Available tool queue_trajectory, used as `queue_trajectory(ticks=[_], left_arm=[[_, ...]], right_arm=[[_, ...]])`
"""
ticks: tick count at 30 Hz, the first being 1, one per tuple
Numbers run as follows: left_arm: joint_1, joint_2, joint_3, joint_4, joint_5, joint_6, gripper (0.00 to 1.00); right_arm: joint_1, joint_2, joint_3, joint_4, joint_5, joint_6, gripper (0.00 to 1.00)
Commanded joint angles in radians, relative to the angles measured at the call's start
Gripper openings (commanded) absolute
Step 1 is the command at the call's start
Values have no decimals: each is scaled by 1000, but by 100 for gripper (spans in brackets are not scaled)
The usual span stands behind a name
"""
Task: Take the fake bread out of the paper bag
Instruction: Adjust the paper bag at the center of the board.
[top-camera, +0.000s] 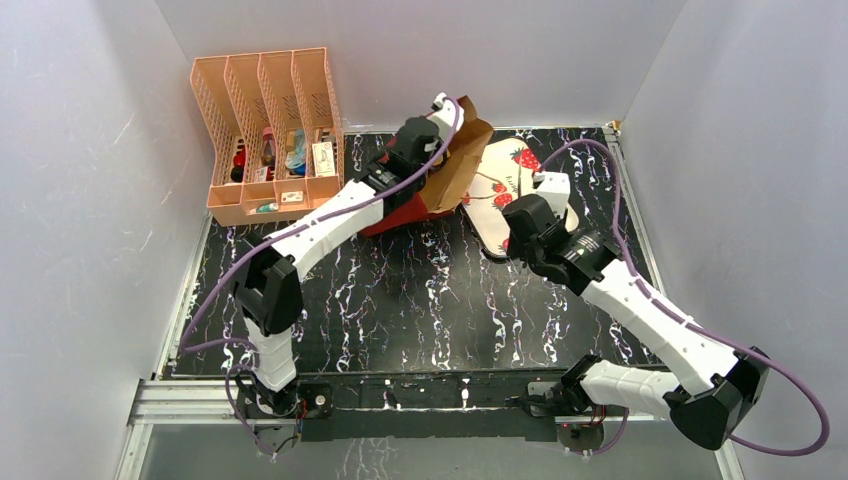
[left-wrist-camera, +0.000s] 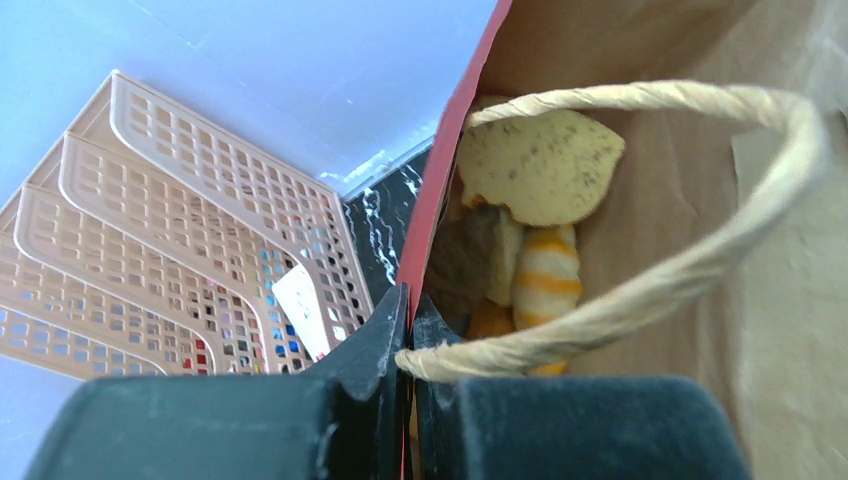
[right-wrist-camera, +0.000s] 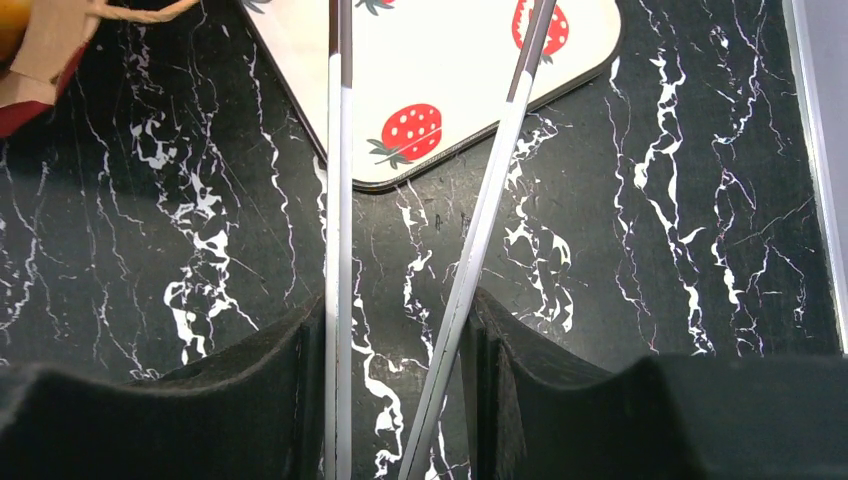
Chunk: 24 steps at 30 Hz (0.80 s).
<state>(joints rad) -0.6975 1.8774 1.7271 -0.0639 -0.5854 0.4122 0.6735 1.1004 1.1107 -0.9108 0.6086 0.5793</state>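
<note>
Black marbled table (top-camera: 420, 300) bears peach organiser (top-camera: 311, 80), paper bag (top-camera: 460, 165) and strawberry tray (top-camera: 492, 215).

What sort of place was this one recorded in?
Probably a lab robot test cell: plain white panels box in a black marbled tabletop, an aluminium rail edges its near side, and a peach organiser stands as a prop.
</note>
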Motion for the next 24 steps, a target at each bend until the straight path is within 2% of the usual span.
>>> queue_trajectory(ticks=[1,6,24], left_arm=[[-44,-125,-90,75,-85,-23,0],[-94,-220,-249,119,-143,-96,0],[-138,-216,-230,70,-178,-206,0]], right_arm=[[3,-50,76,-15,53,34,22],[4,-98,112,-56,11,46,22],[4,-178,76,-86,-111,27,22]])
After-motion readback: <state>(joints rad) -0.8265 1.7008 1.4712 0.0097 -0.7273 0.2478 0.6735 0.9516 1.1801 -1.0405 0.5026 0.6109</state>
